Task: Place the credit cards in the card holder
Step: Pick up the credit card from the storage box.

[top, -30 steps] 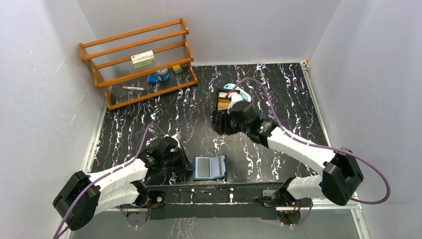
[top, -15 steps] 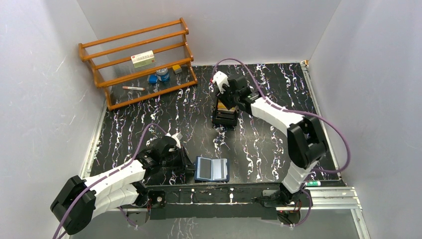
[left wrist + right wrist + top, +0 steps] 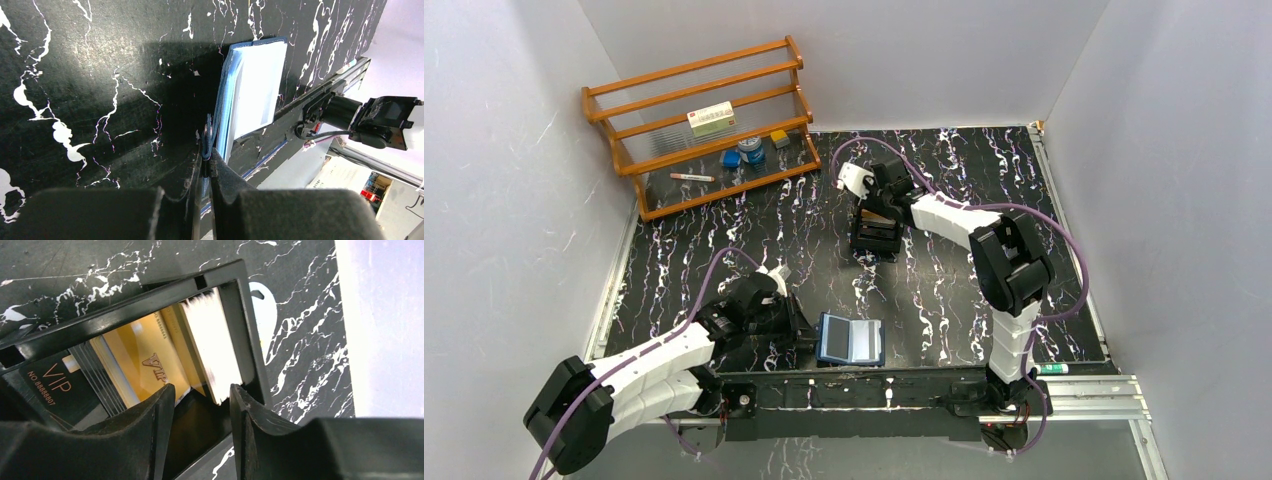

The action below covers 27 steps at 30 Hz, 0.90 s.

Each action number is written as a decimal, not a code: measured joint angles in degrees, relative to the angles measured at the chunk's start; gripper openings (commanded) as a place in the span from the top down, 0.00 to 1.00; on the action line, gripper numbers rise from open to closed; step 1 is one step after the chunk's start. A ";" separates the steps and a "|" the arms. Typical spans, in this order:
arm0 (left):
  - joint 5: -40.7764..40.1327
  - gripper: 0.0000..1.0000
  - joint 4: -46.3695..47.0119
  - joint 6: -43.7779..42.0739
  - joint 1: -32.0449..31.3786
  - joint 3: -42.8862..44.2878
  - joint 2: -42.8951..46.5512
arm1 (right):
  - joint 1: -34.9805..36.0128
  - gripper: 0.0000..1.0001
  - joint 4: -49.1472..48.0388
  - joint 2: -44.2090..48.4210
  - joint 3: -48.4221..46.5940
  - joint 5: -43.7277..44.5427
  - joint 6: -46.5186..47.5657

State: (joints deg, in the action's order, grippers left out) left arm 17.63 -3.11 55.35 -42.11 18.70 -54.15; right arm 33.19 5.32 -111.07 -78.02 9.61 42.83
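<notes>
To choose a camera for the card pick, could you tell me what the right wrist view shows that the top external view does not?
Only the right wrist view: the VIP print on the gold credit cards, the white ones beside them, and the right gripper with jaws apart above them. The top external view but not the right wrist view: the card holder lying open, the left gripper at its edge, the wooden rack. Both: the black tray, the right gripper, the marbled table.
</notes>
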 measured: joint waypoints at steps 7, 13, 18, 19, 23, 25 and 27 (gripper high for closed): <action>0.42 0.94 0.42 0.17 0.00 -0.02 -0.02 | -0.02 0.49 -4.37 -0.24 0.02 0.74 3.26; 0.85 0.93 1.20 0.20 0.00 -0.13 -0.04 | 0.15 0.48 -7.43 -1.33 0.20 0.70 5.18; 0.87 0.93 1.62 0.39 0.00 -0.35 -0.04 | 0.33 0.48 -8.13 -2.71 0.22 -0.09 5.92; 0.87 0.93 1.62 0.46 0.00 -0.39 -0.04 | 0.33 0.48 -8.13 -2.93 0.28 -0.39 6.03; 0.92 0.93 1.79 0.66 0.00 -0.46 -0.04 | 0.50 0.48 -8.24 -3.39 0.98 -0.90 6.14; 0.92 0.93 1.77 0.70 0.00 -0.46 -0.02 | 0.59 0.49 -8.37 -3.98 1.01 -0.79 6.36; 0.90 0.93 1.77 0.70 0.00 -0.46 0.00 | 0.66 0.49 -8.46 -4.46 1.01 -0.70 6.71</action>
State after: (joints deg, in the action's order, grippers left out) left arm 18.52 -1.34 56.05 -42.11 18.24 -54.15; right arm 33.85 -3.14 -115.52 -77.01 8.91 49.54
